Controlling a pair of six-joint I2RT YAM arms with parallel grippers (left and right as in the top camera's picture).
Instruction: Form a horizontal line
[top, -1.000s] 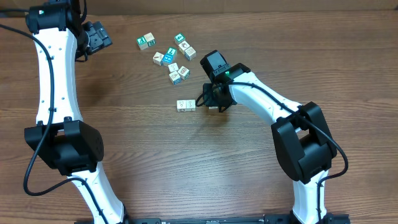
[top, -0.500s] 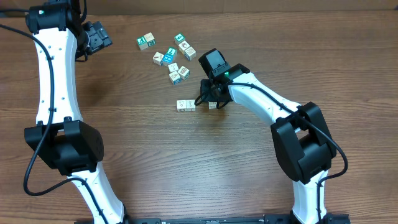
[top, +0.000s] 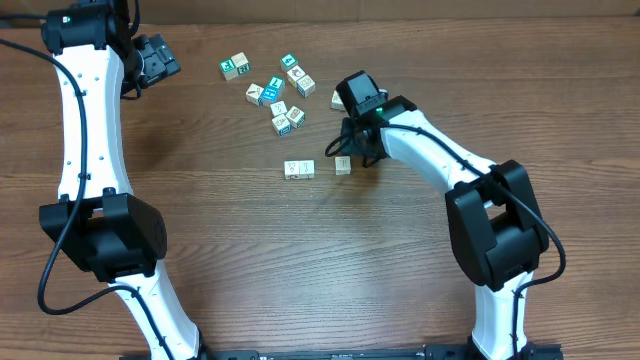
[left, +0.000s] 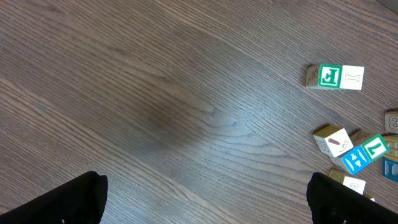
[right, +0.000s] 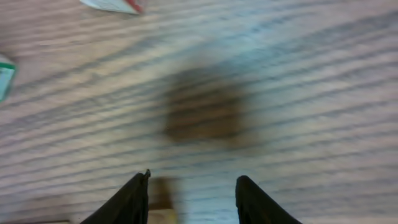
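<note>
The horizontal line is a short row of two pale cubes touching, near the table's middle. A third pale cube lies to its right with a small gap between them. My right gripper is open and empty just behind that cube. In the blurred right wrist view the open fingers stand over bare wood, with the pale cube at the left finger's tip. My left gripper is open and empty at the far back left, its fingers wide apart over bare table.
Several loose teal-and-white cubes lie scattered behind the row. Some show in the left wrist view. One more pale cube lies beside the right arm's wrist.
My right gripper has let go of the pale cube, leaving it right of the row. It then drew back and to the right. The left arm has not moved.
</note>
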